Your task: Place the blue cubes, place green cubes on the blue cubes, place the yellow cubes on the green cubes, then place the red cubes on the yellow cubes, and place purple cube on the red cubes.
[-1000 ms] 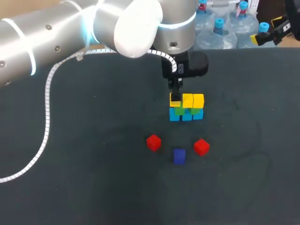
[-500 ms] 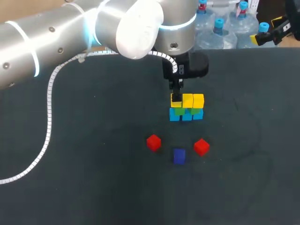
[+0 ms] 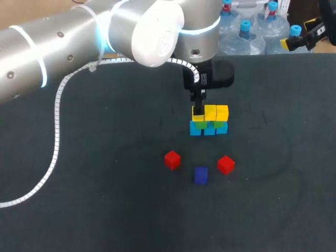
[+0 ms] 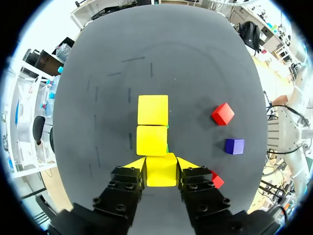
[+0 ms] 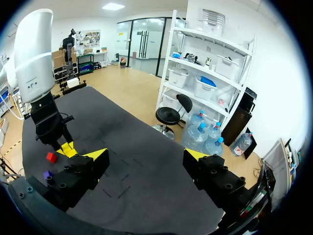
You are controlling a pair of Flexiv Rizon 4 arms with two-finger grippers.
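Yellow cubes (image 3: 210, 112), three in a row, top the stack. The left arm (image 3: 79, 42) reaches in over the table (image 3: 105, 199), its gripper (image 4: 161, 165) pointing straight down and closed on the end yellow cube (image 4: 161, 173). Under the row show green cubes (image 3: 200, 125), two visible, and three blue cubes (image 3: 209, 130). Beside the gripper lie two red cubes (image 4: 222, 113) and one purple cube (image 4: 234, 146). The right gripper (image 5: 144, 156) hangs wide open, empty.

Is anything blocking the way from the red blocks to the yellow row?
No object separates the red cubes from it. Only the left gripper, shut on the end yellow cube, covers that end; the purple cube sits off the path.
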